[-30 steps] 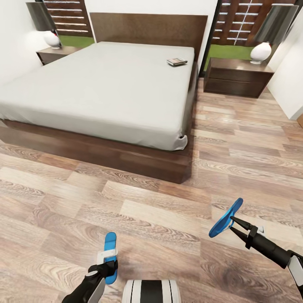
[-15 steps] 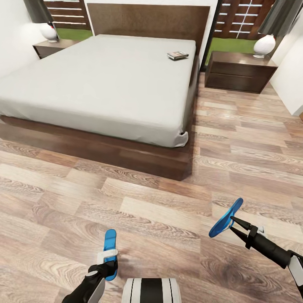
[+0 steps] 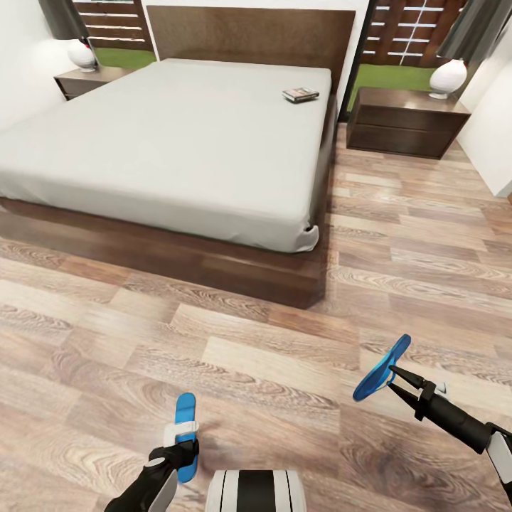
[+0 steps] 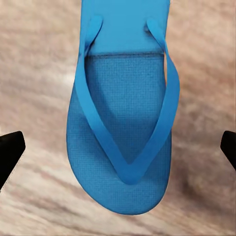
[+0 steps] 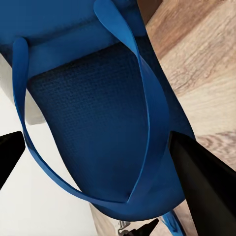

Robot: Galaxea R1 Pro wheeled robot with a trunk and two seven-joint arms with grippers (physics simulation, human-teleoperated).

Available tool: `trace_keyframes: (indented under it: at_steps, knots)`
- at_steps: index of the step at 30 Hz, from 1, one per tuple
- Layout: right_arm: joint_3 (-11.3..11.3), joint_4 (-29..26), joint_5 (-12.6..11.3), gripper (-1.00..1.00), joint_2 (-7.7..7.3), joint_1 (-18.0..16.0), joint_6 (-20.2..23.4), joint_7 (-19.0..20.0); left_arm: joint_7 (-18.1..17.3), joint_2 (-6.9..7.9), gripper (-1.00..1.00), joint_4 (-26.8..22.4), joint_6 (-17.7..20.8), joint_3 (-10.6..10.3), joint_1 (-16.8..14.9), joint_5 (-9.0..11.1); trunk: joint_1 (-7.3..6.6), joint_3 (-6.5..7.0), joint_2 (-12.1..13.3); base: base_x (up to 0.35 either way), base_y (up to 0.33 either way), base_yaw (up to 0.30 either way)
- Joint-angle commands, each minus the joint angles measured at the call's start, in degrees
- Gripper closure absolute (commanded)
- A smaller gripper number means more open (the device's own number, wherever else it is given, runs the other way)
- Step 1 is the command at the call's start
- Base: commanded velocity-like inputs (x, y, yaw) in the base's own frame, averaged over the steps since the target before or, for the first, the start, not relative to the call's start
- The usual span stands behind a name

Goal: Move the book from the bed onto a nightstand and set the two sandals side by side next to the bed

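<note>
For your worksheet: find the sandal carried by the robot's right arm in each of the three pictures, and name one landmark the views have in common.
Head view: right sandal, tilted, lower right, at the right gripper.
Left wrist view: that is the other sandal.
Right wrist view: right sandal, across the centre.
Shared landmark: the wood-plank floor.

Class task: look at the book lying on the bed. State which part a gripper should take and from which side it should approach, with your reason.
The book lies flat on the bed, near the mattress edge beside the nightstand. Probably best to approach from that side and pinch its nearest edge, one finger above and one below, because it is thin and flat, leaving little side wall to grip from overhead.
</note>
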Motion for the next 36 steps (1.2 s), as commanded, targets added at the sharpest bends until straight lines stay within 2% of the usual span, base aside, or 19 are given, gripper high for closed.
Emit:
trace_keyframes:
  at_steps: [1,6,17,27,36]
  knots:
    - [-0.07,0.02,-0.13,1.00,0.00,-0.03,0.33,0.09,0.35,0.02,-1.00,-0.13,0.28,-0.21,0.01,0.53,0.00,-0.04,-0.01,0.199,0.000,0.000]
    - [-0.07,0.01,-0.13,1.00,0.00,-0.04,0.33,0.09,0.37,0.02,-1.00,-0.18,0.20,-0.24,0.01,0.56,0.00,-0.04,-0.01,0.204,0.000,0.000]
    - [-0.07,0.02,-0.19,1.00,0.00,-0.03,0.33,0.09,0.52,0.02,-1.00,-0.17,0.28,-0.17,0.01,0.63,0.00,-0.04,-0.01,0.013,0.000,0.000]
    - [-0.07,0.02,-0.15,1.00,0.00,-0.07,0.33,0.09,0.53,0.02,-1.00,-0.19,0.28,-0.17,0.01,0.63,0.26,-2.25,-0.15,0.000,0.000,0.000]
    - [-0.07,0.02,-0.16,1.00,0.00,-0.03,0.33,0.09,0.53,0.02,-1.00,-0.20,0.30,-0.17,0.01,0.63,0.29,-2.47,-0.16,0.000,0.000,0.000]
